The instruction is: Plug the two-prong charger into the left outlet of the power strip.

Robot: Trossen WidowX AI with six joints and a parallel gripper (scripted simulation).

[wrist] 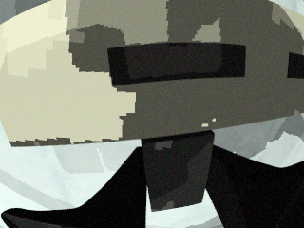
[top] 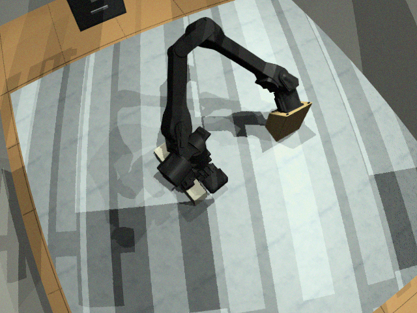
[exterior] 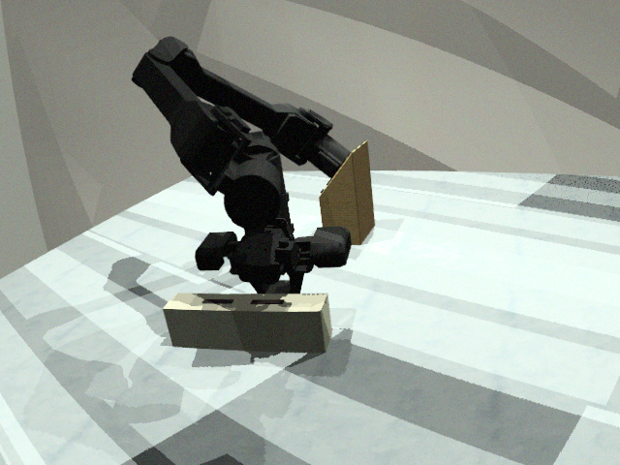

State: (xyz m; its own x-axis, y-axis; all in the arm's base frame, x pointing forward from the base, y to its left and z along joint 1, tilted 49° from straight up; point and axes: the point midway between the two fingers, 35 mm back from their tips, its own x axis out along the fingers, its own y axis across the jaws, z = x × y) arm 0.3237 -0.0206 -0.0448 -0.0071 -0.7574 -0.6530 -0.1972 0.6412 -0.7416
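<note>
The cream power strip (top: 196, 192) (exterior: 245, 330) (wrist: 35, 106) has two dark outlet recesses on top. In the wrist view, the left recess (wrist: 180, 61) is near the middle and the other is cut off at the right edge. My gripper (exterior: 278, 288) (wrist: 167, 150) is shut on the dark charger (wrist: 176, 163). The charger's upper end shows at the strip's near long edge, below the left recess in the wrist view; whether they touch cannot be told. Its prongs do not show. In the top view, the arm hides the fingertips, the charger and the strip's middle.
A tan wedge-shaped block (top: 288, 124) (exterior: 345, 207) stands at the arm's far end. A black box with a handle (top: 97, 13) is at the top left of the top view. Striped shadows cross the pale table top (top: 235, 242) (exterior: 450, 280).
</note>
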